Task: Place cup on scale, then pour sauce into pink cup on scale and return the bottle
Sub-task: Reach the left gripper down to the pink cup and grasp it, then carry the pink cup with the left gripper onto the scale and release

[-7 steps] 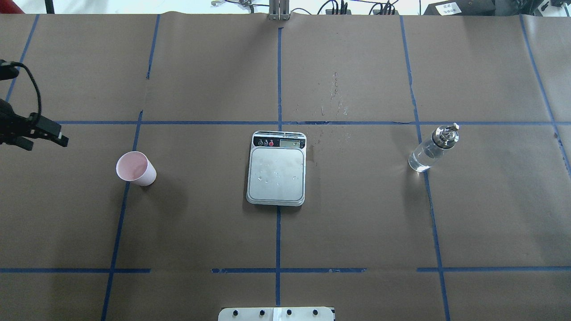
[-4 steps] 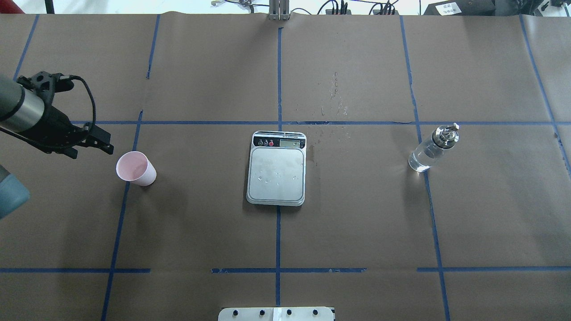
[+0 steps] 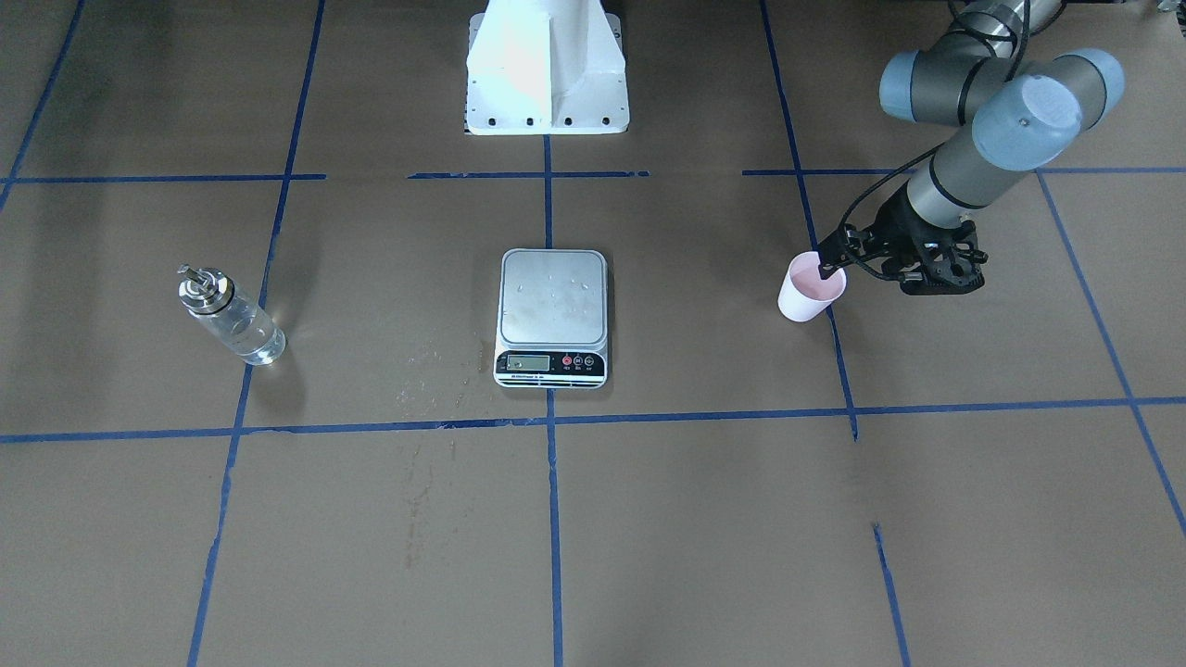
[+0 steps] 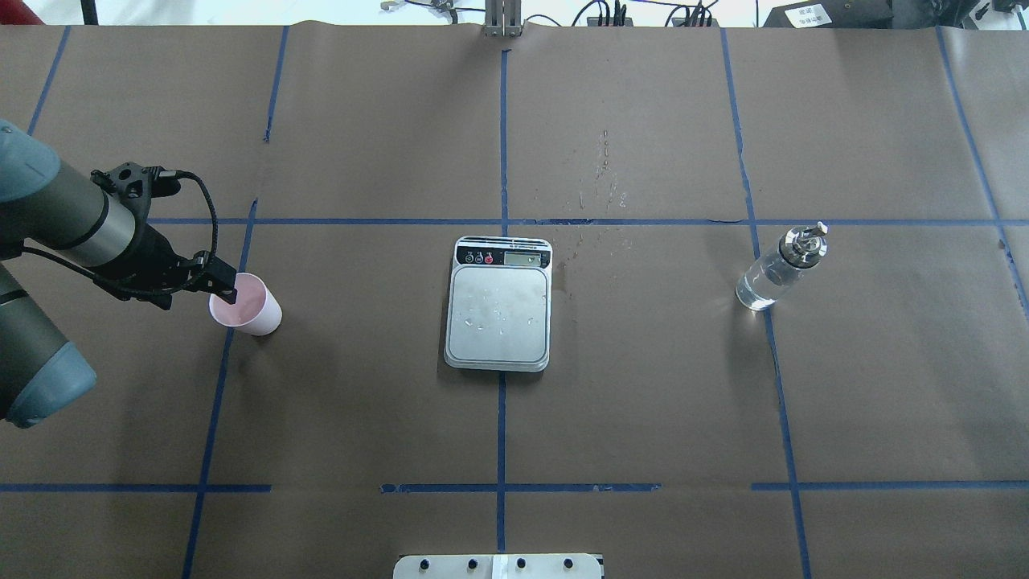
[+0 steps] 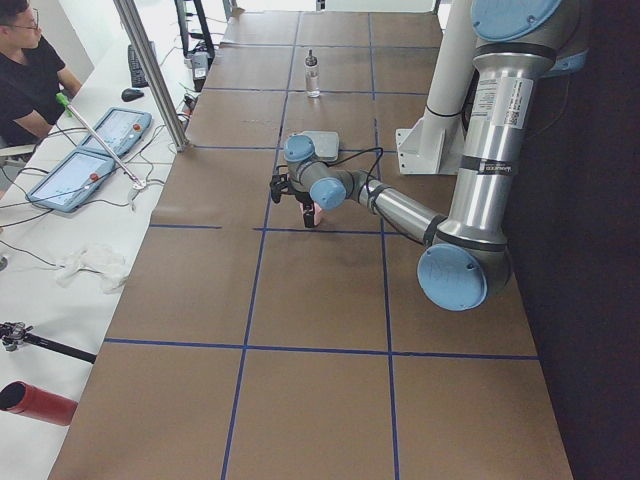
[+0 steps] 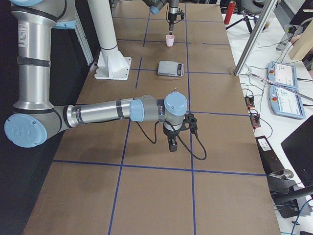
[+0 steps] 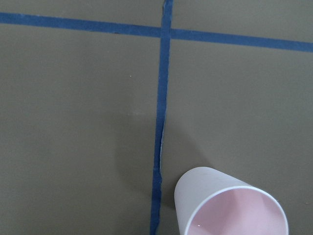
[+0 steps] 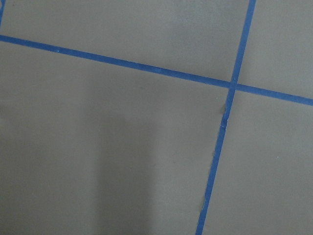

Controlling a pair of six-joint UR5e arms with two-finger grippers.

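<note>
1. We see the cup (image 4: 245,304) standing upright on the brown tabletop (image 4: 643,402) at the robot's left, its foot just beside a blue tape line (image 4: 213,402).
2. The left pincer (image 4: 228,288) has its tips at the cup's rim on the side away from the scale (image 4: 498,310). It is open and does not grip the rim.
3. The scale lies at the middle of the tabletop, well apart from the cup, with nothing on its platform.
4. The bottle (image 4: 776,269) stands at the robot's right, far from the scale, with the clear sauce (image 4: 757,289) inside it.
5. The right pincer (image 6: 172,145) points down above bare tabletop, away from all three things. We cannot tell its state.
</note>
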